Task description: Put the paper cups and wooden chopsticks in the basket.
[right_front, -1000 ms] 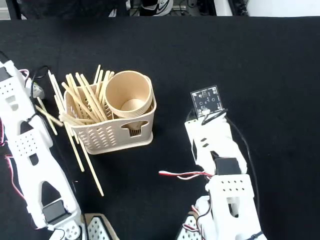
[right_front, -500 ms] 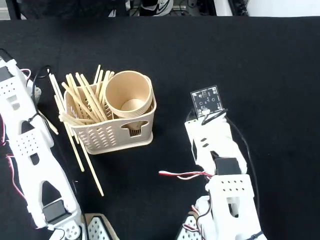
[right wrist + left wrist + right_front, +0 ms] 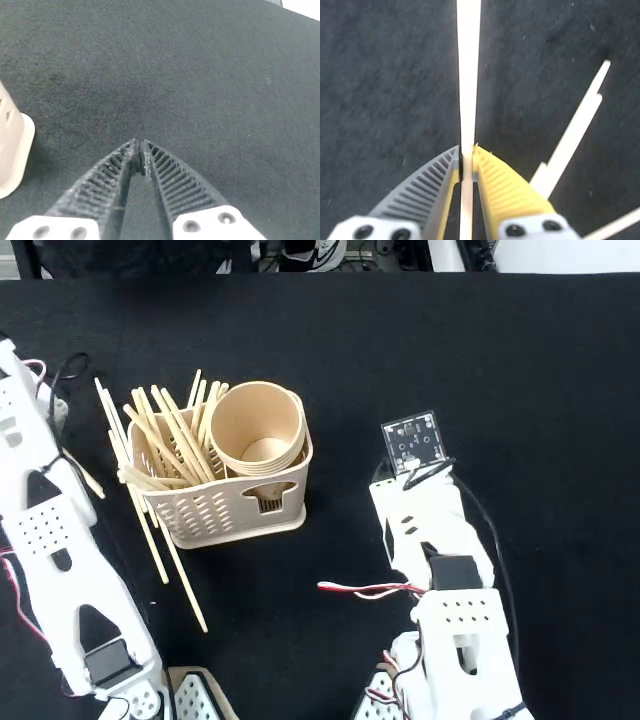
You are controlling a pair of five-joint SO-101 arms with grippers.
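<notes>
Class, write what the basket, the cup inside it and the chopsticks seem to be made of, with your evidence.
Basket: probably moulded plastic, matte beige; even slotted walls. Cup: likely paper, tan; thin rolled rim. Chopsticks: seemingly bare wood, pale, unvarnished; the chopstick in the left gripper looks dull, square-edged.

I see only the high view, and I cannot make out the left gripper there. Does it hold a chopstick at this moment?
Observer: Yes. The left wrist view shows the left gripper shut on one chopstick.
Operator: Are other chopsticks close to it?
Observer: A loose chopstick shows beside the held one, not touching it.
Operator: And the right gripper?
Observer: The right gripper is shut on nothing, over the black table, with a corner of the basket off to one side.
</notes>
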